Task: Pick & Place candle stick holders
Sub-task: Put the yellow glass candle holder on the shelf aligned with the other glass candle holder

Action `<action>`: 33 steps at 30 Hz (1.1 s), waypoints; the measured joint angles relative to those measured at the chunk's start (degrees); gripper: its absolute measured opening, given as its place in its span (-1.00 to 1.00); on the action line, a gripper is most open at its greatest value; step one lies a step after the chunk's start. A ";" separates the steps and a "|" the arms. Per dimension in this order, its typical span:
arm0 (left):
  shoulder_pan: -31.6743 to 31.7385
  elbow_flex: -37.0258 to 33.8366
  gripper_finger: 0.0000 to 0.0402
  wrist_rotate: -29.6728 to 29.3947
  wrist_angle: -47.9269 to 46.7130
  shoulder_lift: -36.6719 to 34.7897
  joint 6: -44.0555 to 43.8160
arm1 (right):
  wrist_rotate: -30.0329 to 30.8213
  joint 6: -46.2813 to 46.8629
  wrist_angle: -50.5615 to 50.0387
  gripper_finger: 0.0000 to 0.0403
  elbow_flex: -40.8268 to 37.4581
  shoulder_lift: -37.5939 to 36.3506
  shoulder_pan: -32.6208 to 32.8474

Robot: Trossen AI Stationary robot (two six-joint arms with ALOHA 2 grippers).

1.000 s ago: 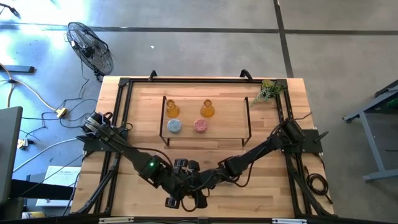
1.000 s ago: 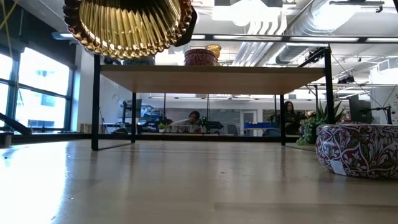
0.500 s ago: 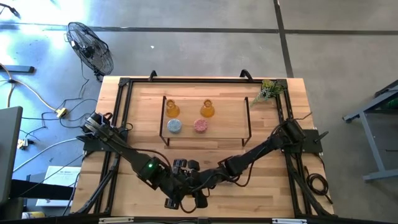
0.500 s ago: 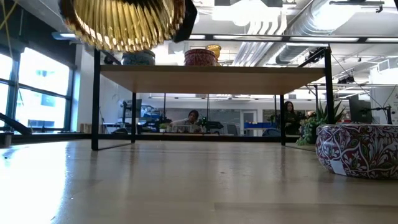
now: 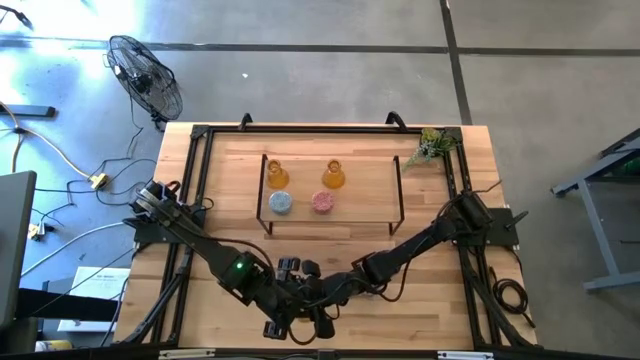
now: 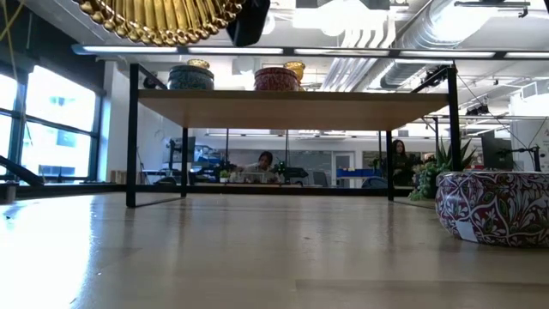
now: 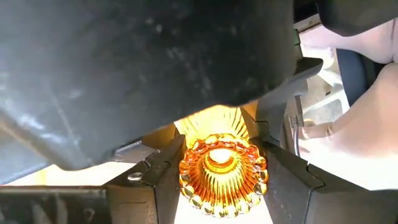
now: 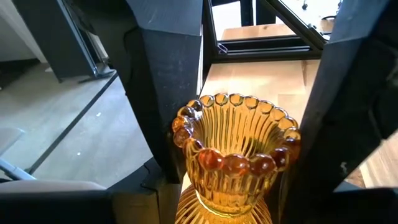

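My left gripper (image 7: 221, 180) is shut on an amber ribbed glass candle stick holder (image 7: 221, 167) at the table's near edge, mid-width (image 5: 292, 312). The holder shows high above the table in the low view (image 6: 159, 15) and close up in the right wrist view (image 8: 233, 149). My right gripper (image 5: 322, 298) is right beside it. Two amber holders (image 5: 277, 175) (image 5: 333, 176), a blue one (image 5: 281, 203) and a pink one (image 5: 322, 202) stand on a raised shelf. A purple patterned holder (image 6: 493, 209) stands on the table. My left gripper pinches the amber holder between its two fingers, one on each side of its beaded ring (image 7: 186, 177). The wrist view looks along the holder's axis, so the height of the hold is hidden. The holder is lifted clear of the table.
The black-framed wooden shelf (image 5: 400, 205) stands at mid-table, on thin legs (image 6: 131, 137). A green plant sprig (image 5: 432, 146) lies at the far right corner. Black rails run along the table's edges. Bare wood lies between the shelf and the grippers.
The amber holder has gone up, from hanging in front of the shelf's left end to almost out of the top of the low view, uncovering the blue holder behind it. Both arms have shifted slightly at the near edge.
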 joint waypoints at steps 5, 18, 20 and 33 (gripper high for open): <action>0.02 0.04 -0.11 2.27 0.25 0.00 0.00 | -0.17 0.61 0.06 -0.16 -0.02 0.10 0.08; -0.02 0.07 -0.11 -0.82 0.41 0.03 -1.23 | -0.49 -0.07 0.49 -0.16 -0.09 0.12 0.08; -0.48 0.07 -0.11 -1.85 0.54 0.05 -1.46 | -0.51 -0.27 0.49 -0.16 -0.09 0.12 0.08; -1.57 0.07 -0.11 -9.10 1.54 0.15 -0.35 | -0.65 -0.64 0.58 -0.18 -0.09 0.07 0.12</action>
